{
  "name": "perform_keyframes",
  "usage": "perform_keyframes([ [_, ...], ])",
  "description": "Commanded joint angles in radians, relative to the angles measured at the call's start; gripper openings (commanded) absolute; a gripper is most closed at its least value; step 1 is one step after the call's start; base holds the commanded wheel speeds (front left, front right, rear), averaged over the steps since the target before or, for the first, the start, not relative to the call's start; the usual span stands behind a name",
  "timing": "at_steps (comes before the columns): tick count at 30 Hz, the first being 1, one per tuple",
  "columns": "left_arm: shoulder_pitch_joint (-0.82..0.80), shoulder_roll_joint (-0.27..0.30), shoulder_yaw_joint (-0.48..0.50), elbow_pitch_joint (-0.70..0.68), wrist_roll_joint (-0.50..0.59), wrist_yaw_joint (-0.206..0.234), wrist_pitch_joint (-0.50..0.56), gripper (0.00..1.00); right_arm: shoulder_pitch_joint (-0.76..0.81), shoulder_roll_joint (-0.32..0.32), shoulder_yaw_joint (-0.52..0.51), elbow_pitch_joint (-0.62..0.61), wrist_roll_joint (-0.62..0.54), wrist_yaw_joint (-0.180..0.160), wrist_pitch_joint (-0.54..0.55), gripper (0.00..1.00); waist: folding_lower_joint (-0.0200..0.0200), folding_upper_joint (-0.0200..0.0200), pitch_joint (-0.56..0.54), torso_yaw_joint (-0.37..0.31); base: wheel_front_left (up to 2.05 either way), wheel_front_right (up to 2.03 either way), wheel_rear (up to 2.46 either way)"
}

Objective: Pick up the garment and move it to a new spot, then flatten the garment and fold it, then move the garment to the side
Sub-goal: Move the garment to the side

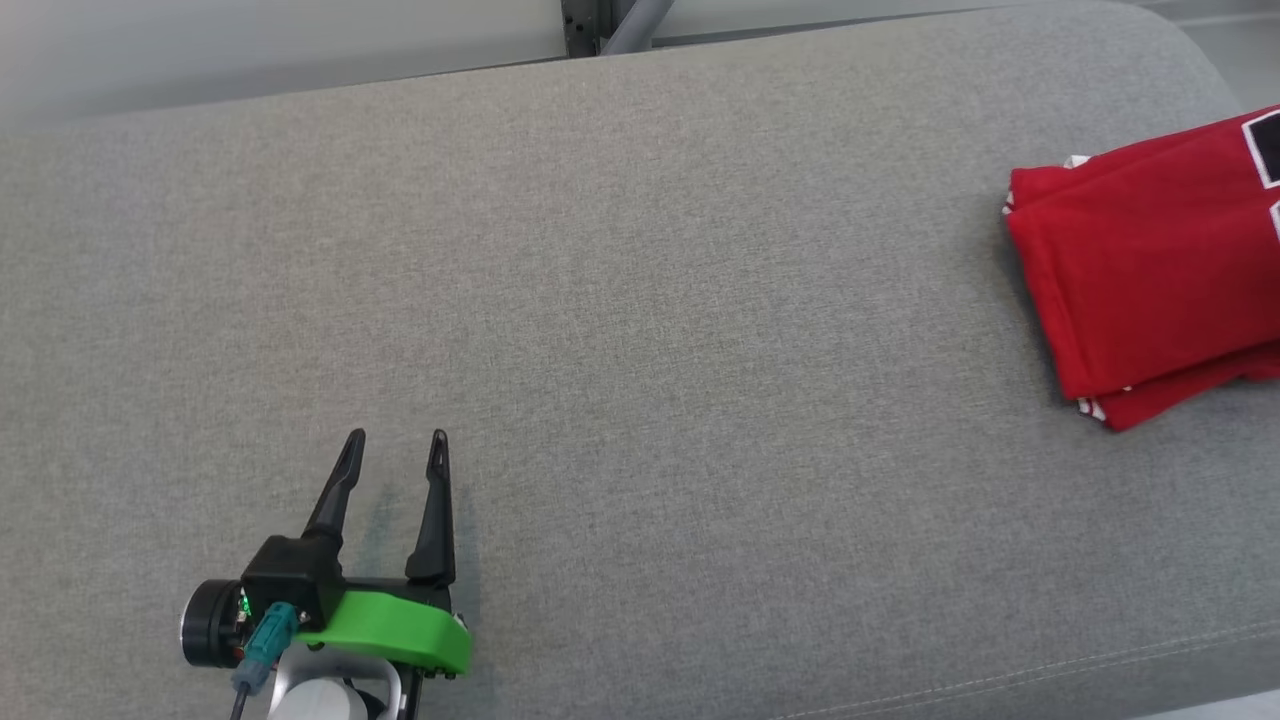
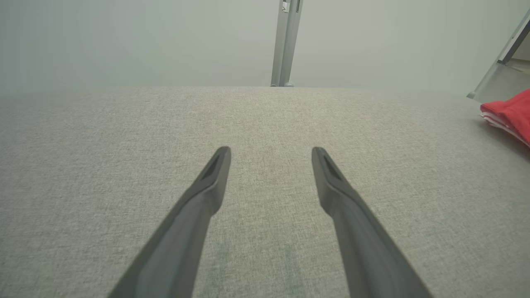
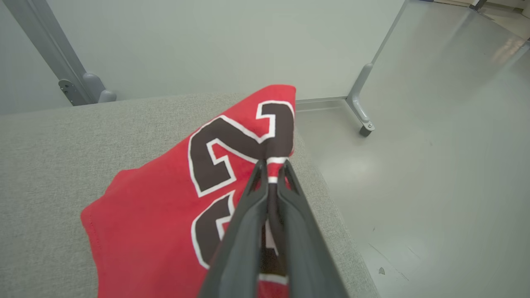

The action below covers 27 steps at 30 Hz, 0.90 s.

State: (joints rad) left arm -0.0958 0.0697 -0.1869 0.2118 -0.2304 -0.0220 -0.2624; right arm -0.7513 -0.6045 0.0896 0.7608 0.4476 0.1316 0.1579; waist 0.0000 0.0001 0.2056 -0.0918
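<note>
Garment (image 1: 1140, 280), red soft fabric, folded rectangular on grey woven cushion (image 1: 640, 300).

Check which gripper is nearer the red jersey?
Right. The right gripper has its fingers shut on the red jersey at its printed edge. The left gripper is open over the bare grey cushion, well off to the jersey's left.

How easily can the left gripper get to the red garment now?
Probably yes, with a long reach. The left gripper is open, and nothing lies on the grey surface between it and the red garment, which is far to its right. The right gripper is shut on it.
</note>
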Motion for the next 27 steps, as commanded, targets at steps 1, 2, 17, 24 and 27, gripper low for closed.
perform_keyframes([
  [1, -0.018, 0.011, 0.004, -0.003, 0.012, -0.002, -0.003, 1.00, -0.023, -0.008, -0.025, 0.024, -0.016, -0.002, -0.020, 0.00, 0.0000, -0.0001, 0.040, 0.026, 0.00, 0.00, 0.00],
  [2, -0.022, 0.015, 0.004, -0.005, 0.013, -0.003, -0.003, 1.00, -0.034, -0.011, -0.042, 0.040, -0.025, -0.002, -0.032, 0.00, 0.0000, -0.0001, 0.050, 0.031, 0.00, 0.00, 0.00],
  [17, -0.056, 0.058, -0.012, -0.056, 0.029, 0.005, 0.022, 1.00, -0.125, -0.020, -0.276, 0.279, -0.228, -0.002, -0.134, 0.00, 0.0000, -0.0001, 0.185, 0.088, 0.00, 0.00, 0.00],
  [24, -0.045, 0.065, -0.018, -0.067, 0.030, 0.012, 0.032, 1.00, -0.143, -0.013, -0.383, 0.366, -0.368, -0.002, -0.215, 1.00, 0.0000, -0.0001, 0.187, 0.091, 0.00, 0.00, 0.00],
  [27, -0.039, 0.069, -0.022, -0.069, 0.029, 0.015, 0.035, 1.00, -0.151, -0.001, -0.430, 0.388, -0.423, -0.002, -0.239, 1.00, 0.0000, -0.0001, 0.178, 0.085, 0.00, 0.00, 0.00],
])
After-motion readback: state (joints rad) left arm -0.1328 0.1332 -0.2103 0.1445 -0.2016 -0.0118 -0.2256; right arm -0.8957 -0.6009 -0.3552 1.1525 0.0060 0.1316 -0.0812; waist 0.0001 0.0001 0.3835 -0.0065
